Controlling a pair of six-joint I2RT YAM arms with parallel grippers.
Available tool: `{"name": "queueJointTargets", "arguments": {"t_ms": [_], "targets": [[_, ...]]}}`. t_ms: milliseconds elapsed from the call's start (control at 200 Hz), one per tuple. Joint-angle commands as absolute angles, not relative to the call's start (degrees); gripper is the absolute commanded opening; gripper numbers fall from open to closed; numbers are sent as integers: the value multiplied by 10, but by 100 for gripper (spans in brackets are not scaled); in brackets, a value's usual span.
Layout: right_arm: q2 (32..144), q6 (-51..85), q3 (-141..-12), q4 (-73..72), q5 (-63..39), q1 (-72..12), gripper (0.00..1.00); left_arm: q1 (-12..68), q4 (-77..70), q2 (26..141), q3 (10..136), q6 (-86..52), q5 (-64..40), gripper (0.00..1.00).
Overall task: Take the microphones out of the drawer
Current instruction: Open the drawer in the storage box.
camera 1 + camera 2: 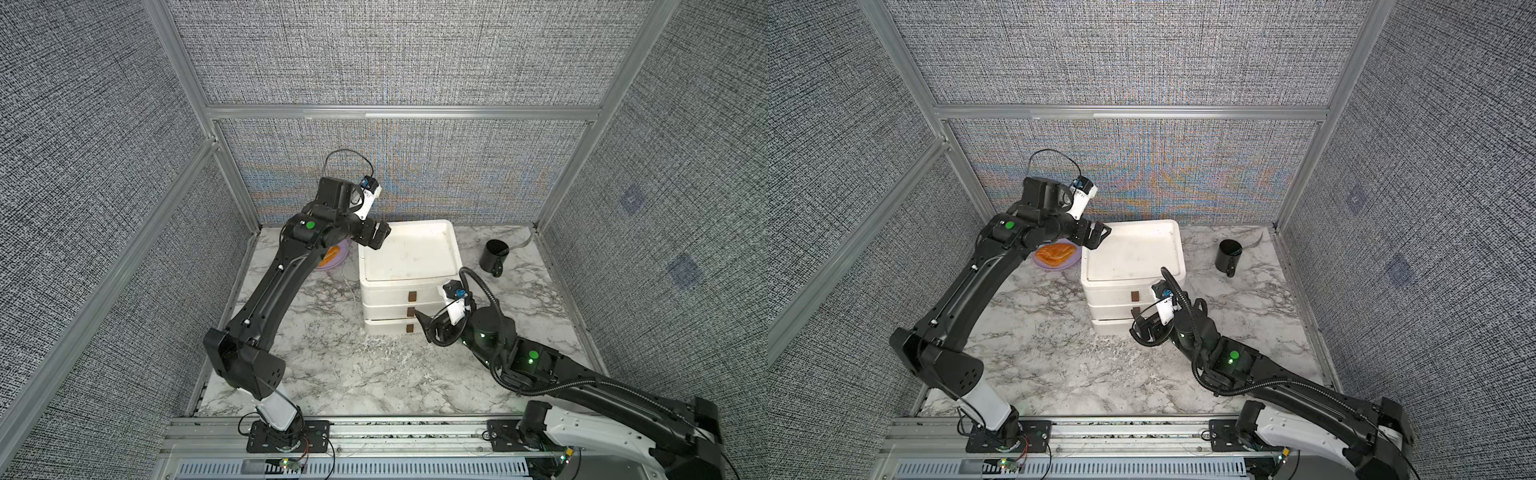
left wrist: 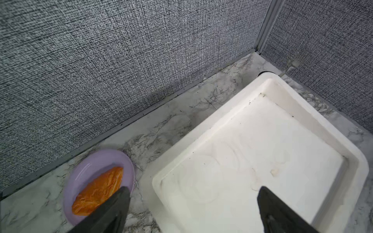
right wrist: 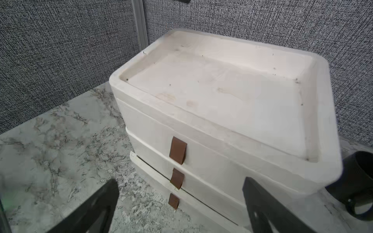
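Observation:
The white drawer unit (image 1: 409, 257) (image 1: 1133, 253) stands at the back of the marble table, with three drawers stacked under a shallow bare top. Each drawer front carries a brown pull tab: top (image 3: 177, 150), middle (image 3: 177, 180), bottom (image 3: 174, 200). All the drawers look pushed in, with a thin dark gap above the lowest front. The microphone is hidden. My left gripper (image 1: 381, 236) (image 2: 193, 189) hovers open over the top's back left corner. My right gripper (image 1: 424, 326) (image 3: 180, 181) is open and empty in front of the lower tabs, touching nothing.
A purple plate (image 1: 1054, 267) (image 2: 90, 167) holding an orange pastry (image 2: 99, 191) sits left of the unit, under my left arm. A black mug (image 1: 494, 253) (image 3: 355, 181) stands to the unit's right. Grey fabric walls close the back and both sides.

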State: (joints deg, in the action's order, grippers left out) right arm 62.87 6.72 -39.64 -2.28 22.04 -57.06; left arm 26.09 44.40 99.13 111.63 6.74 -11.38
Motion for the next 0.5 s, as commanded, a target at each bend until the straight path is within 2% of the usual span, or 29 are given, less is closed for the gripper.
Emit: {"name": "queueJointTargets", "arguments": {"t_ms": [0,100,255,495], "targets": [[635,108,-374,-74,237,-575,98,251,486,1018,1150,114,-130,100],[644,116,-351,-108,231,-577,98,247,478,1031,1155,131,-114,100],[661,121,-320,-168,234,-582,96,228,518,1075,1211,153,-142,98],[691,108,-315,-228,257,-597,95,180,578,1137,1294,171,-236,93]]}}
